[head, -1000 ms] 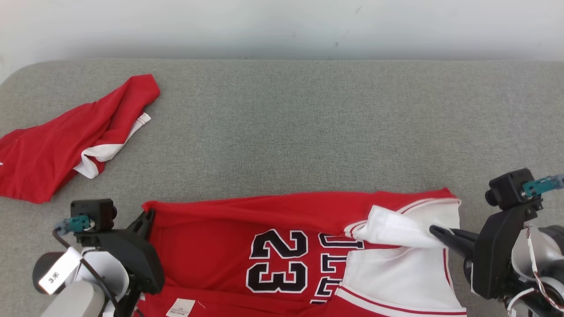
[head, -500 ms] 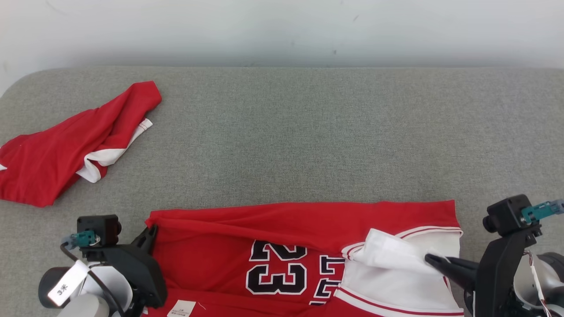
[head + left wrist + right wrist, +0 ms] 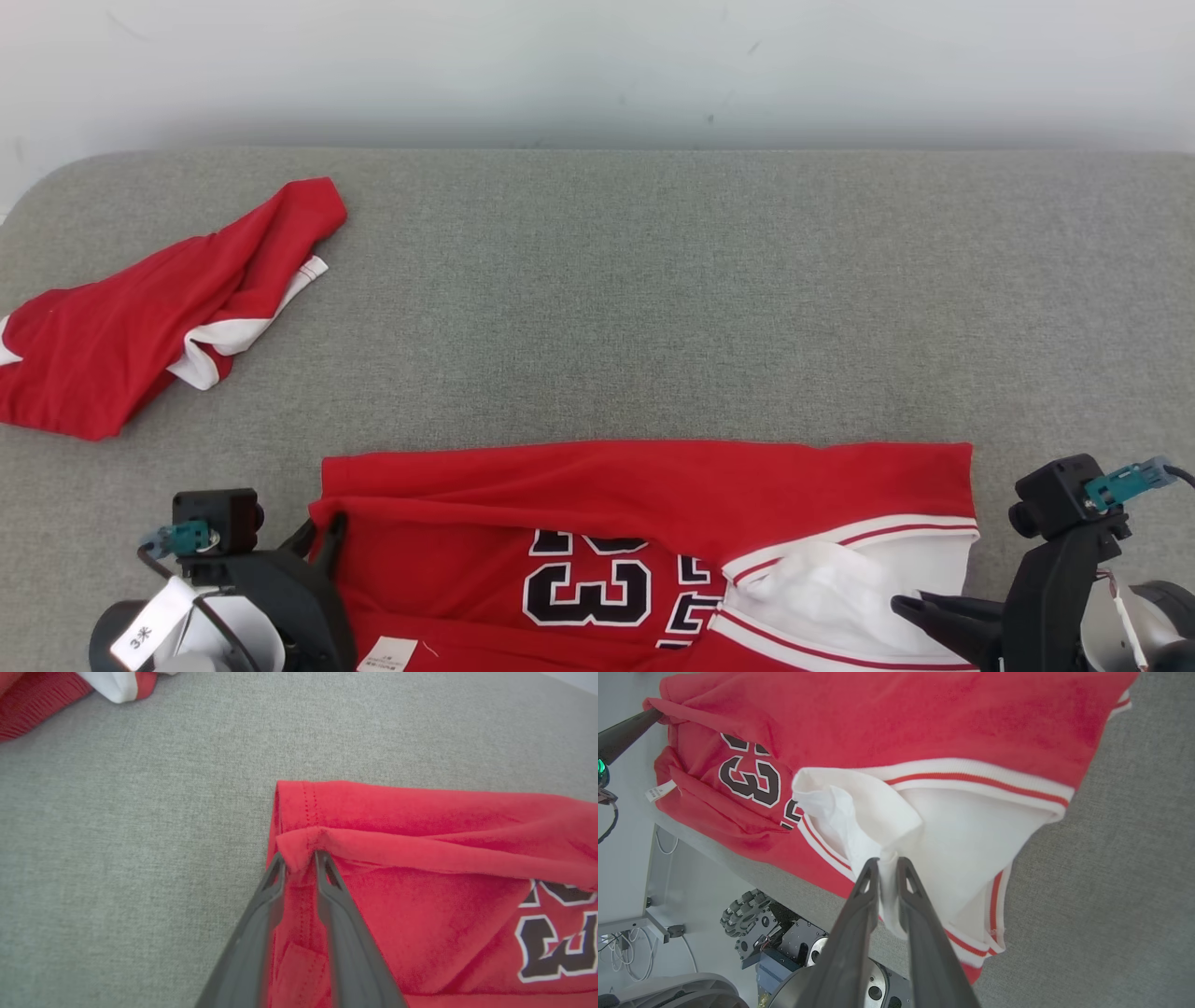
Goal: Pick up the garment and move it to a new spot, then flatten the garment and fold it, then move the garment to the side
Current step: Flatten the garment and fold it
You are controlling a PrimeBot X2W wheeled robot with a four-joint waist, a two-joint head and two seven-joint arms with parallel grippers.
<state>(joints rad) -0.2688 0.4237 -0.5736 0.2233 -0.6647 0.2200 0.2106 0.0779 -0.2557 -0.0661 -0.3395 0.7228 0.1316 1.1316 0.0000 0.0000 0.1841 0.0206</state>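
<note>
Grey padded table [image 3: 597,308] is spanning the head view. Red jersey [image 3: 644,485] is lying along its near edge, top part folded over toward the robot. The number 23 [image 3: 588,593] is facing up and the white-trimmed end is pointing to the robot's right. Second red garment [image 3: 140,327] is sitting crumpled at far left, well apart from the jersey.

Left gripper [image 3: 299,858] is standing narrowly parted at the jersey's left corner, with a raised fold of red hem between the tips. Both tips are touching cloth; whether they are pressing it I cannot tell from this angle. Right gripper [image 3: 888,861] is pinching a bunched ridge of white fabric, jaws almost together, cloth filling the gap.

Right wrist view is adding what lies past the table edge: the robot's wheeled base [image 3: 752,905] below, with a strip of grey table between the jersey and that edge. Left wrist view is showing the hem stitching close up. Head view is showing the white label [image 3: 385,653] just beside the left arm.
</note>
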